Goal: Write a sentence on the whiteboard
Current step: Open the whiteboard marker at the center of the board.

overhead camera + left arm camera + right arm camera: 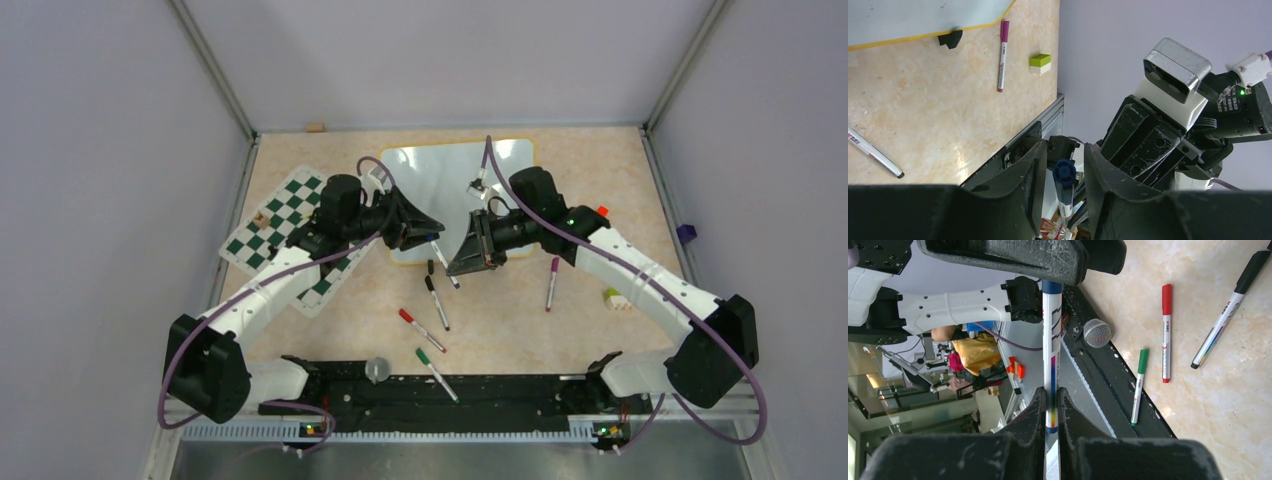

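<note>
The whiteboard [455, 180] lies at the back centre, white with a yellow rim; its corner [923, 15] shows in the left wrist view. The sentence is out of view, and the board surface I see is plain white. My right gripper [1050, 392] is shut on the barrel of a blue marker [1052, 365], held above the table in front of the board. The marker's blue cap [1064, 172] points between the fingers of my left gripper [1065, 147]. Its jaws stand close on both sides of the cap, with a narrow gap showing on each side.
A green-and-white chess mat [285, 225] lies under the left arm. Loose markers lie in front: black [437, 303], red [421, 330], green [437, 367] and purple [551, 283]. A green-and-white brick [618, 299] sits at the right. A grey microphone ball [377, 370] stands on the base rail.
</note>
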